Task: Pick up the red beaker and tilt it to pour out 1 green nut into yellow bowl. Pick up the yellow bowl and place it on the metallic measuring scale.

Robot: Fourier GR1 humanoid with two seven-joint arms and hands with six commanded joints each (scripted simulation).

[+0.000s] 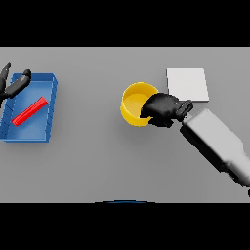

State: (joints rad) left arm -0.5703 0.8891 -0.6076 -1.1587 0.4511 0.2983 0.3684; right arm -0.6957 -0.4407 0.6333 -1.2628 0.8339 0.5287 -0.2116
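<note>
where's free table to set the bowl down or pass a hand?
Free: the wide strip between the blue tray and yellow bowl, and the whole near edge. Crowded: right hand grips the bowl beside the scale; left hand sits over the tray's corner.

Plain grey table [97,161]. At its middle, a bright yellow bowl [133,103], gripped by a black right hand [161,109] on a white and grey arm [219,144]. A pale metallic measuring scale [188,84] beyond the bowl. Far to the bowl's left, a blue tray [49,110] with a red beaker [29,111]; a black left hand [14,85].

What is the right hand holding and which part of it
The right hand grips the yellow bowl by its right rim; the left hand holds nothing.
</note>
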